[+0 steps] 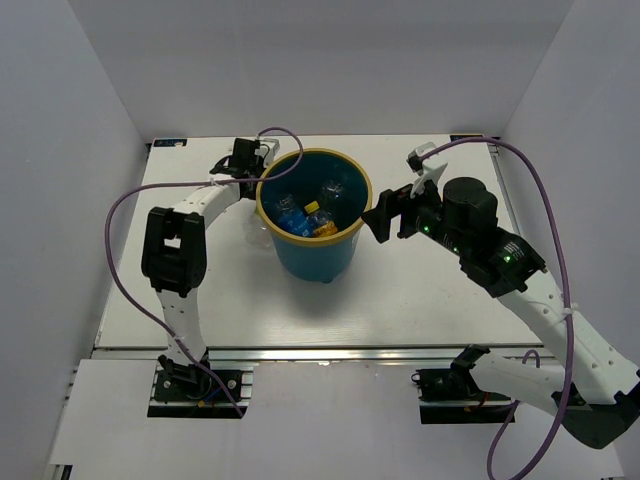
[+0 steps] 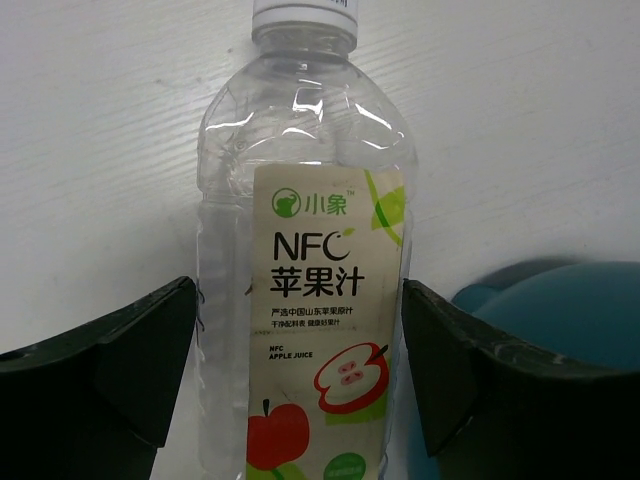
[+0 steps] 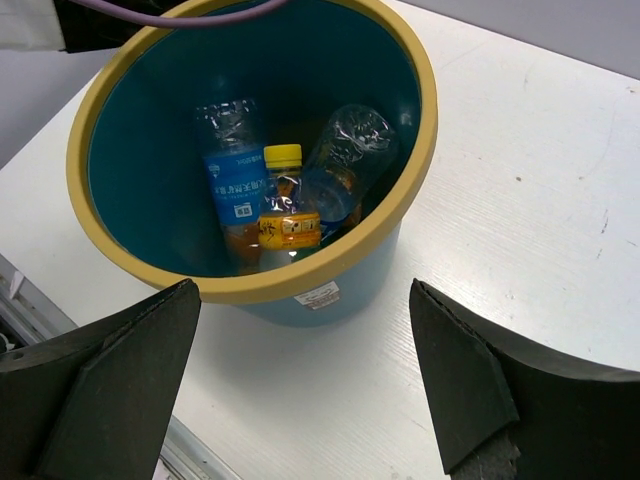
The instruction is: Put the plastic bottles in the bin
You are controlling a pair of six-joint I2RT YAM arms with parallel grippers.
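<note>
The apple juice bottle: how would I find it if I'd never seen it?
Find the teal bin on the white table. Just outside its far left side, the left pincer has a clear bottle between its fingers. Unlike the bottles inside the bin, it has a white-green label with red apples.

The bin (image 3: pixel 140 170) is smooth teal plastic with a slight sheen. Beside the bin, the apple-juice bottle (image 2: pixel 300 140) is clear, glossy plastic with a smooth printed label. Under the bin, the table (image 3: pixel 520 200) is matt white and finely grained.
</note>
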